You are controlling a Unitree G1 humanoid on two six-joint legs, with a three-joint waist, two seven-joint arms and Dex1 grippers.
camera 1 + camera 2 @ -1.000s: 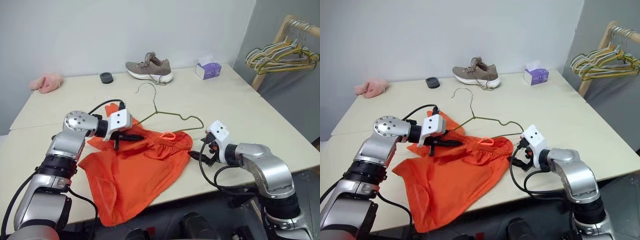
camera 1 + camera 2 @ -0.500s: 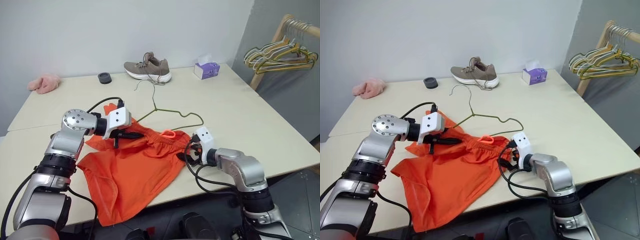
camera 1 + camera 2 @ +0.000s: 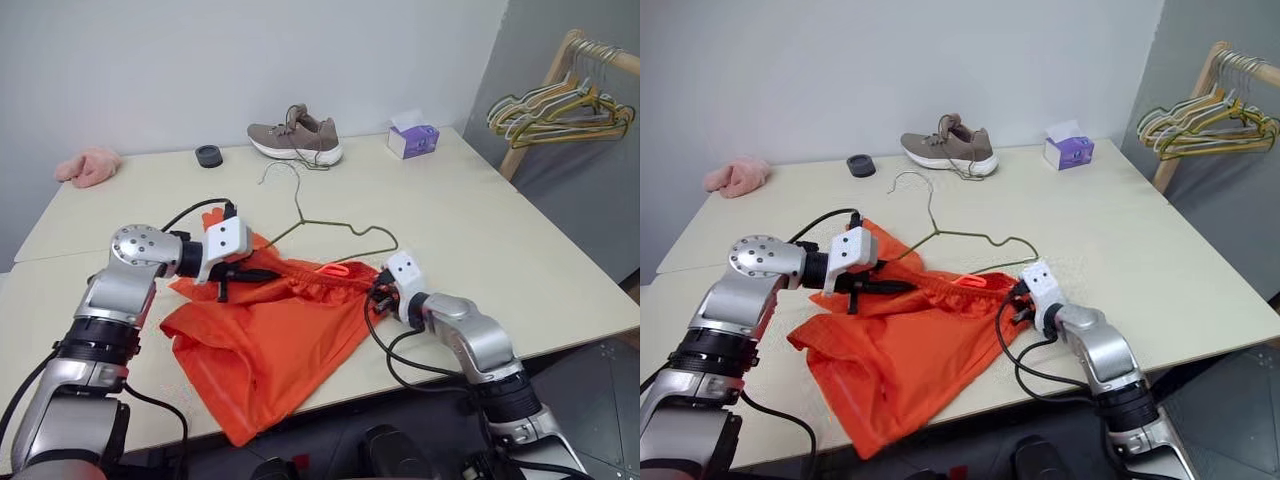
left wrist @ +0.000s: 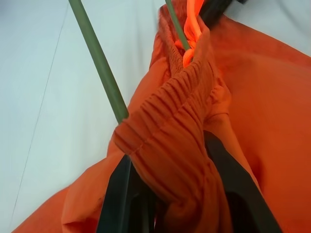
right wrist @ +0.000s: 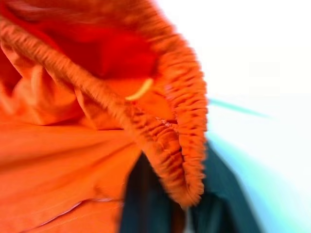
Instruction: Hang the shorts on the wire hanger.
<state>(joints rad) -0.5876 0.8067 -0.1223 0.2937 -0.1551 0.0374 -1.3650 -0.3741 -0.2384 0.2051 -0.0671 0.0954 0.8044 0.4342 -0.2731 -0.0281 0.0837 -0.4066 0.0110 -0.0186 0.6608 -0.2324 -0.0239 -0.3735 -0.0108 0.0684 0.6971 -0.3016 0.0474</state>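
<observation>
I read this as the gripping step: one end of the waistband is in hand, the other nearly so, and the wire still has to go through.

The table (image 3: 480, 230) takes up most of the frame, and the shorts (image 3: 265, 345) are the biggest thing on it, lying lower centre with one leg spilling over the near edge. They are bright orange and soft, with a gathered elastic waistband pulled into a taut ridge between my two grippers and a loop of drawstring poking up mid-band.

The wire hanger (image 3: 340, 228) lies just above them at centre frame, thin and olive, hook toward the shoe (image 3: 296, 136); its lower bar runs under the waistband.

The left gripper (image 3: 262, 273), left of centre, is clamped on the waistband's left end; in its wrist view the fingers (image 4: 119, 194) pinch a bunched fold with the green wire right beside it. The right gripper (image 3: 378, 293), right of centre, has its jaws closing on the waistband's right end, the elastic wrapped over its fingers (image 5: 146, 194).

My next move, as I judge it, is to lift the band and work it over the hanger's bar without dragging the wire along.
</observation>
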